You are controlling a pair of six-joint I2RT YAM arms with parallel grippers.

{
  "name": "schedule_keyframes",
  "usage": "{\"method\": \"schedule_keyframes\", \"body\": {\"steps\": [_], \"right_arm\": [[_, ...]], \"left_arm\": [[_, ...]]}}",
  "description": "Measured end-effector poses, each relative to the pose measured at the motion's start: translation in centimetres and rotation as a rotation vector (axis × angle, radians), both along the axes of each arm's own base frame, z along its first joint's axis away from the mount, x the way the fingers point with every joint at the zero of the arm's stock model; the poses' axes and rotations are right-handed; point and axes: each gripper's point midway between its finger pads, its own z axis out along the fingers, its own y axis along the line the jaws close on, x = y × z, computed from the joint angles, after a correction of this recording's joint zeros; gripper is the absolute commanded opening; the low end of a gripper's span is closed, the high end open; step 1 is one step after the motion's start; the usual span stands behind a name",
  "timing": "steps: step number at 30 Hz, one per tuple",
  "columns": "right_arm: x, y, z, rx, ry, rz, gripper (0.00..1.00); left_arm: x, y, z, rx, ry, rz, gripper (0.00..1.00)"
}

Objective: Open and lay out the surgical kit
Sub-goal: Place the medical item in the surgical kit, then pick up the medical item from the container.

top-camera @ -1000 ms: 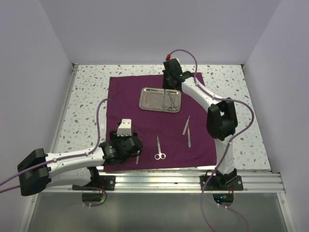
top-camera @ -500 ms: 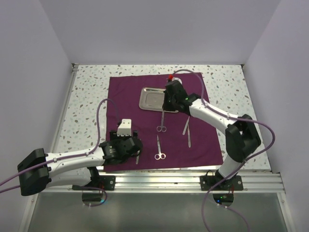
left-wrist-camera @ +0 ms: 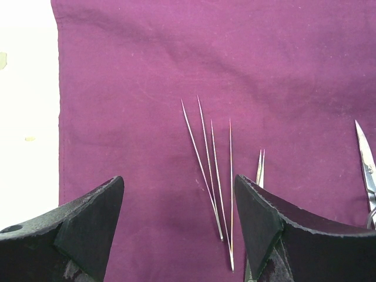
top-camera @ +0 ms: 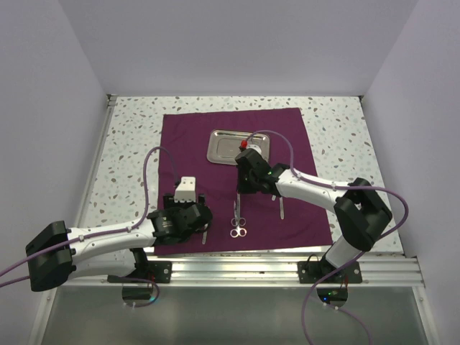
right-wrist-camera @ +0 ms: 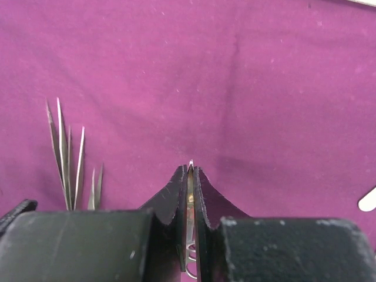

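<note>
Speckled desk (top-camera: 129, 144) boxed by pale walls on three sides; cloth (top-camera: 187, 144) spread flat over its middle, near hem close to the rail; tray (top-camera: 223, 147) at far centre of the cloth, no tool showing on its visible part.

Right fingers (right-wrist-camera: 176, 194) pinched shut on forceps (right-wrist-camera: 190, 170), tip poking just past the pads, a ring showing back toward the wrist; held low over near-centre cloth, touching it or not cannot be told. Long axis of forceps running far to near, roughly parallel to scissors (top-camera: 235, 218) lying just beside on the left, rings toward the near hem. Tweezers (top-camera: 282, 208) flat on the other side, near but apart.

Left fingers (left-wrist-camera: 88, 226) spread wide, gripping nothing, hovering over near-left cloth above a small fan of fine tweezers (left-wrist-camera: 214, 170).

Probably the set-down of forceps into the row; right arm already on the job, left arm well off to the side. Narrow strip of bare cloth between scissors and tweezers, so a straight drop and clean release needed; wider room toward the far half of the cloth. Main risk: forceps landing across the scissors' rings.
</note>
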Motion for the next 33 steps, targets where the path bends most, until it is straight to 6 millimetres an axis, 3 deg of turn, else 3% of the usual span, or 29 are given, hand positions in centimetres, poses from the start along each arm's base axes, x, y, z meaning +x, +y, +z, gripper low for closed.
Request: {"method": "schedule_keyframes", "body": {"steps": [9, 11, 12, 13, 15, 19, 22, 27, 28, 33], "right_arm": [[-1.2, -0.2, -1.3, -0.008, 0.028, -0.003, 0.0], [-1.2, -0.1, -1.3, -0.008, 0.029, -0.003, 0.22], [-1.3, -0.1, -1.3, -0.007, 0.03, -0.004, 0.39], [-1.3, -0.2, -1.4, -0.011, 0.031, -0.009, 0.76], [-1.2, -0.5, -1.4, -0.027, 0.025, -0.017, 0.87], [-0.1, -1.3, -0.7, -0.085, -0.006, -0.049, 0.89], [1.8, -1.3, 1.2, -0.108, -0.059, -0.075, 0.89], [7.0, -1.8, 4.3, -0.107, -0.144, -0.144, 0.86], [8.8, -2.8, 4.5, -0.116, -0.149, -0.18, 0.85], [15.8, -6.3, 3.5, -0.183, -0.151, -0.287, 0.8]], "left_arm": [[0.0, 0.0, 0.0, 0.0, 0.0, 0.0, 0.8], [0.0, 0.0, 0.0, 0.0, 0.0, 0.0, 0.8], [0.0, 0.0, 0.0, 0.0, 0.0, 0.0, 0.8], [0.0, 0.0, 0.0, 0.0, 0.0, 0.0, 0.8], [0.0, 0.0, 0.0, 0.001, 0.001, 0.0, 0.8], [0.0, 0.0, 0.0, 0.001, 0.001, 0.0, 0.8], [0.0, 0.0, 0.0, 0.001, 0.001, 0.0, 0.8], [0.0, 0.0, 0.0, 0.0, 0.001, 0.0, 0.8], [0.0, 0.0, 0.0, 0.001, 0.001, 0.0, 0.8], [0.0, -0.1, 0.0, -0.003, 0.002, -0.002, 0.8]]}}
